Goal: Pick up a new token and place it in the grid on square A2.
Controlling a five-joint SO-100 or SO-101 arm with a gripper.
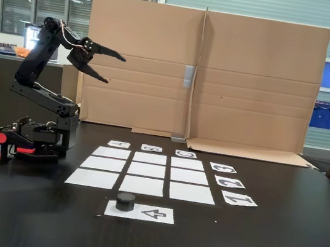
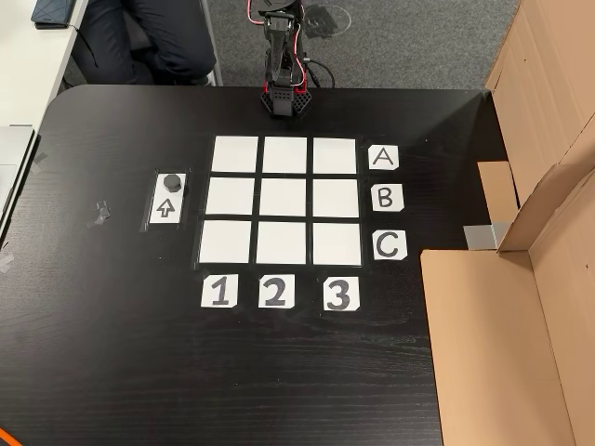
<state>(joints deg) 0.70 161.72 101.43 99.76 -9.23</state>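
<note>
The token (image 1: pixel 125 201) (image 2: pixel 172 183) is a small black puck standing on the end of a white arrow sheet (image 1: pixel 154 214) (image 2: pixel 165 208) beside the grid (image 1: pixel 148 171) (image 2: pixel 285 200). Square A2 (image 1: pixel 103 164) (image 2: pixel 285 154) is a blank white rectangle with nothing on it. In the fixed view my gripper (image 1: pixel 115 70) is held high above the table's left side, well apart from token and grid, its jaws spread open and holding nothing. In the other view the folded arm (image 2: pixel 279 56) stands at the top edge of the table, just beyond row A.
A cardboard wall (image 1: pixel 222 76) (image 2: pixel 521 307) borders the far side of the table beyond the letter labels. A person's legs (image 2: pixel 158 37) are at the table corner near the arm. Tape scraps (image 2: pixel 100 212) lie past the arrow sheet.
</note>
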